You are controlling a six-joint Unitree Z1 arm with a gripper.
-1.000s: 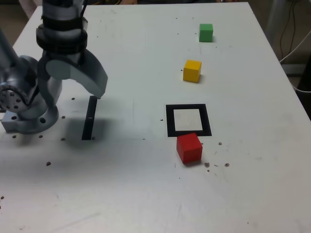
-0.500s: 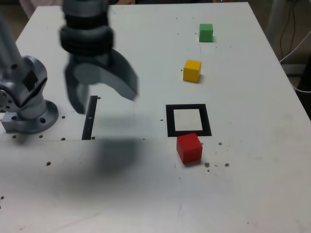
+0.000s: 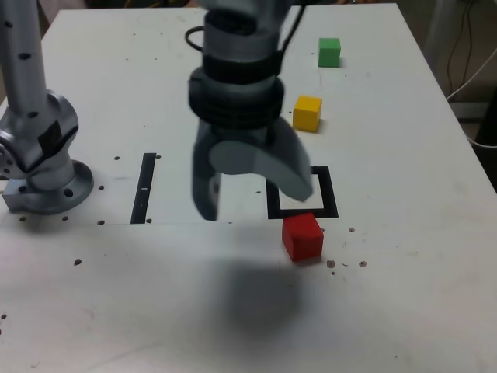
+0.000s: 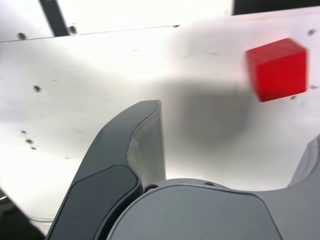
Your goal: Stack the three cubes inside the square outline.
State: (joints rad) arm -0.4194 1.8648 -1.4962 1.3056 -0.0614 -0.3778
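With nothing stacked yet, the end effector (image 3: 248, 190), jaws spread wide and empty, hangs above the bench (image 3: 404, 311) beside the red cube (image 3: 302, 236), which sits just outside the square outline (image 3: 326, 194) on the side facing the bench's near edge, so the next move likely calls for centring over that cube and descending.

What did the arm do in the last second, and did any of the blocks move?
The open, empty gripper swung from the exterior view's left, near the black strip, rightward toward the red cube. The red, yellow and green cubes and the square outline stayed put.
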